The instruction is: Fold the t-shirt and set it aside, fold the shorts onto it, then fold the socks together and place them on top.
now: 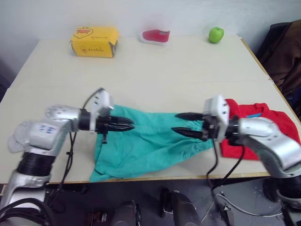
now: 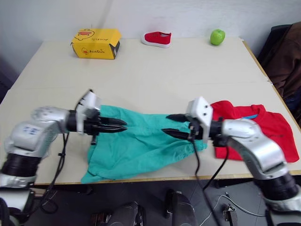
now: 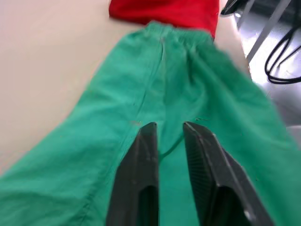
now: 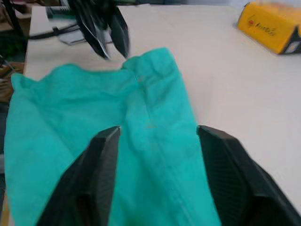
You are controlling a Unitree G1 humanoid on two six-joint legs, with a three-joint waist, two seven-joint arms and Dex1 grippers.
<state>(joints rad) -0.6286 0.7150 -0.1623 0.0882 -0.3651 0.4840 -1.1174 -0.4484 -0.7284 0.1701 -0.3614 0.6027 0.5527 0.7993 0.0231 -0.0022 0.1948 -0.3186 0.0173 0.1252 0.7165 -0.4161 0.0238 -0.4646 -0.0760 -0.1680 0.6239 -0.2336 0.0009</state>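
The teal-green shorts lie wrinkled and spread near the table's front edge, one corner hanging over it. My left gripper hovers over their left end, open by a narrow gap with nothing between its fingers. At the shorts' right end, my right gripper stands wide open just above the cloth, facing the left one. The red t-shirt lies folded at the right beside the shorts' waist, partly behind my right arm. The socks are at the left, partly behind my left arm.
A yellow box, a red-and-white shoe and a green apple stand along the far edge. A dark jacket hangs beyond the right edge of the table. Cables dangle from both wrists.
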